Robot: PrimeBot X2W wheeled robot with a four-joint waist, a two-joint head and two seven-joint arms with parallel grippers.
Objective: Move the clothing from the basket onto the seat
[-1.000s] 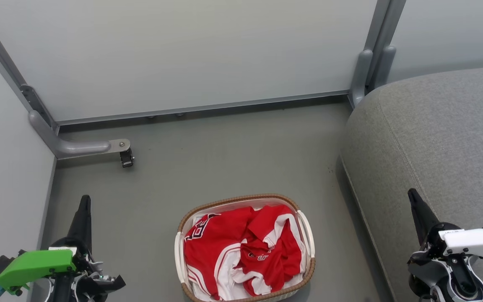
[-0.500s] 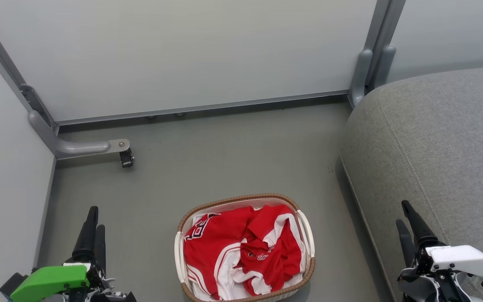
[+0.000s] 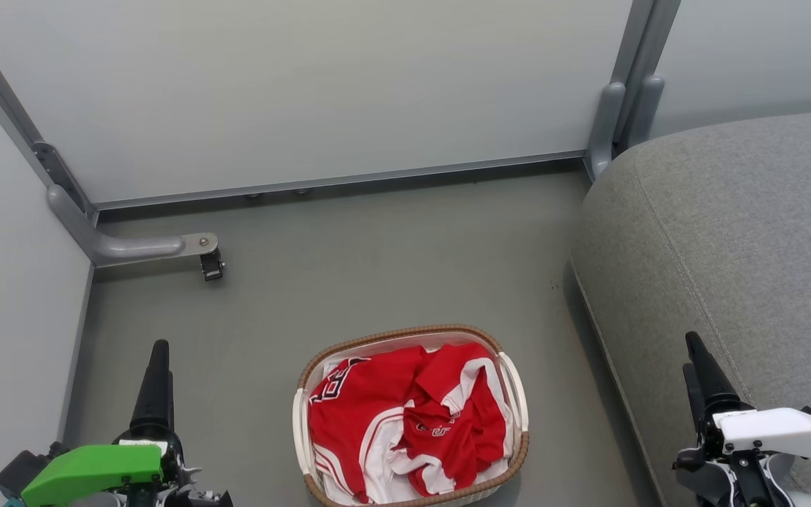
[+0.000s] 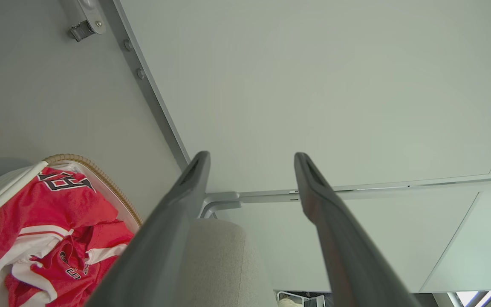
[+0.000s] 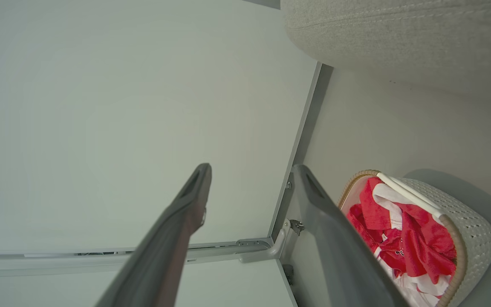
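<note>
Head view: high, facing forward and down over floor (image 3: 377, 253), basket (image 3: 398, 331) and seat (image 3: 729, 211).
Left wrist view: low, rolled sideways, facing the wall panel (image 4: 313, 85); basket near, lower left.
Right wrist view: low, rolled oppositely; basket lower right.
Shared: basket, seat, wall panel.

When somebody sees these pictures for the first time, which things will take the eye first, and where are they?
The red jerseys stand out most, crumpled in the oval white basket on the grey floor, low in the head view's middle. To its right rises the large grey sofa cushion. The left gripper, green-capped, and the right gripper, white-capped, flank the basket, jaws open.
</note>
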